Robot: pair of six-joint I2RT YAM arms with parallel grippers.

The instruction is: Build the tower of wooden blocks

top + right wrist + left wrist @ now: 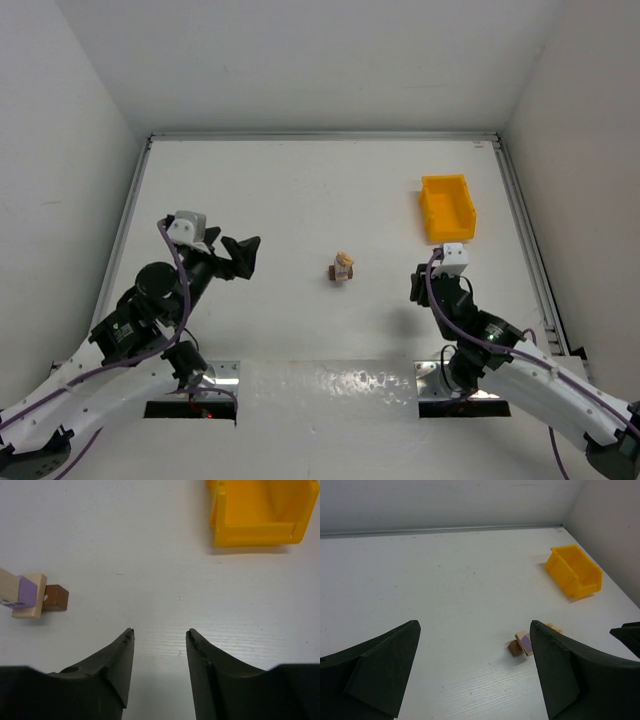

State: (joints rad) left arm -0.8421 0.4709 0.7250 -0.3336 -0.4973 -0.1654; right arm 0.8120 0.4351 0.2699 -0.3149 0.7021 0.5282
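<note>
Left pincer (474, 626) hangs spread wide and empty. My right pincer (160, 631) is parted more narrowly and also grips nothing. The wood block tower (342, 268) sits mid-tabletop (300, 190), between the two arms and well apart from the yellow bin (447, 181).

My worry is size. The pieces are far smaller than either pincer and touch one another, so I judge that closing on one would likely shove or topple its neighbours.

From above I see only a small tan-and-brown clump. The right wrist view separates it into a dark brown cube against a pale block with a purple face, and an oblong piece running off the edge. In the left wrist view, my own finger hides part of the clump.
</note>
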